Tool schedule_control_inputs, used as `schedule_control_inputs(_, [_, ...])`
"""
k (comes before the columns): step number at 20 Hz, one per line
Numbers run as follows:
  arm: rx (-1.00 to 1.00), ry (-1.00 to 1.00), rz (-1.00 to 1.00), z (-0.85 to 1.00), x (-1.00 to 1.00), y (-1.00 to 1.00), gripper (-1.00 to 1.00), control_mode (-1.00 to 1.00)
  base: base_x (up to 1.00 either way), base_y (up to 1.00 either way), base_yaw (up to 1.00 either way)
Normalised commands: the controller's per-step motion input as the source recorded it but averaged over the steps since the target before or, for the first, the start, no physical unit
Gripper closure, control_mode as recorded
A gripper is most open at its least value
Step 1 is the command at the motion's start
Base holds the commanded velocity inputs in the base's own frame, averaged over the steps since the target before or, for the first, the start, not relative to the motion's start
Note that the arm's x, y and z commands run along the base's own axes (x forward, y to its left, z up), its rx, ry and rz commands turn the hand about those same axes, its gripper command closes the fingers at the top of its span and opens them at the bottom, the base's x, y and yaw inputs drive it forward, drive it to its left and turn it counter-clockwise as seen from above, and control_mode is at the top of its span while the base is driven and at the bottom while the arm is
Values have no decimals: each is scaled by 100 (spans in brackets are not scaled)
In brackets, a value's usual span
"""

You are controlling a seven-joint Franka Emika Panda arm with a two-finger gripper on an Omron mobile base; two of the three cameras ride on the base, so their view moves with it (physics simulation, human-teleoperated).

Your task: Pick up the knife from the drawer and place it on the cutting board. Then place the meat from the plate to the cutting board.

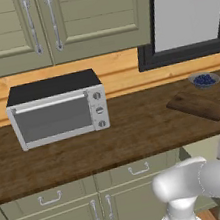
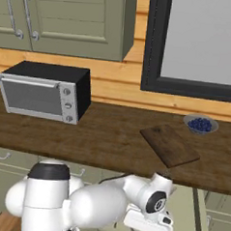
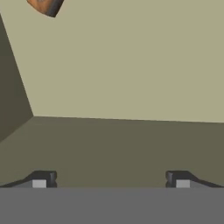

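Note:
In the hand view I look down into the drawer (image 3: 131,65), with its pale olive floor and darker walls. The tan-brown handle end of the knife (image 3: 43,6) lies at the top left corner, and its blade is cut off by the frame edge. My gripper (image 3: 111,180) is open, fingertips (image 3: 43,179) wide apart, nothing between them, well short of the knife. The dark-brown cutting board (image 1: 198,105) (image 2: 169,145) lies bare on the counter above, to the right. My hand (image 2: 148,222) hangs below the counter's front edge. The plate and the meat are out of view.
A silver toaster oven (image 1: 56,111) (image 2: 44,91) stands on the counter's left side. A small grey bowl of blue berries (image 1: 204,80) (image 2: 200,124) sits just behind the board. Olive cabinet doors hang above, and a dark-framed window (image 2: 199,40) is at the right.

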Motion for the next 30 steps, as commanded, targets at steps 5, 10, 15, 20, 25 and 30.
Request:
schedule_control_inputs(5, [0,0,0,0,-75,0,-100,-100,0,0,0])
schedule_control_inputs(10, [0,0,0,0,-59,-1,-100,-100,0,0,0])
schedule_control_inputs(15, [0,-8,-3,7,-6,4,-100,-100,0,0,0])
schedule_control_inputs(20, [0,-20,-13,53,56,1,-100,-100,0,0,0])
schedule_control_inputs(25, [2,-17,-16,69,52,-2,-100,-100,0,0,0])
schedule_control_inputs(30, [11,-14,-6,32,54,0,-100,-100,0,0,0])
